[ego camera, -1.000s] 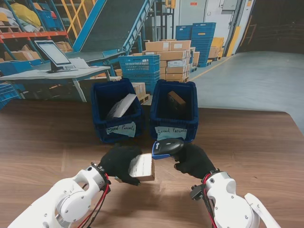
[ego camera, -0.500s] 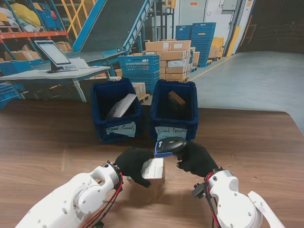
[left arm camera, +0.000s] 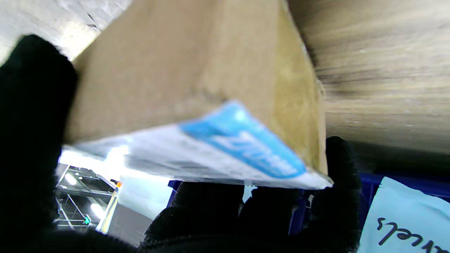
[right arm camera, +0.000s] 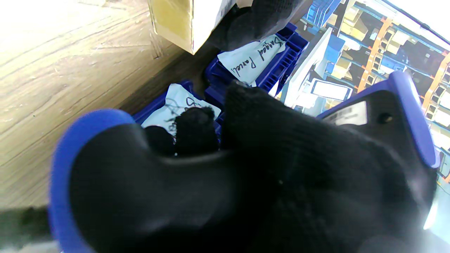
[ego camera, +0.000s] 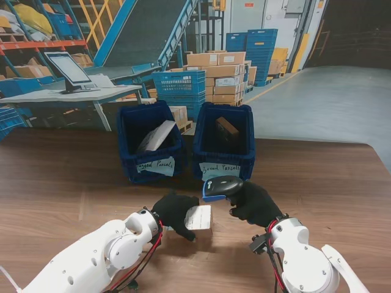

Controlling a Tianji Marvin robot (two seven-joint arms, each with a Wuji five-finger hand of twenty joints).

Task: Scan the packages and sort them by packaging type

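Currently left hand [ego camera: 173, 211] is clamped on the cardboard box [ego camera: 199, 218], low over the table [ego camera: 55, 183]; right hand [ego camera: 255, 204] grips the scanner [ego camera: 221, 187] just beside it. Beyond them, bagged-parcels bin [ego camera: 150, 141] holds a bag, boxed-parcels bin [ego camera: 225, 143] a box.
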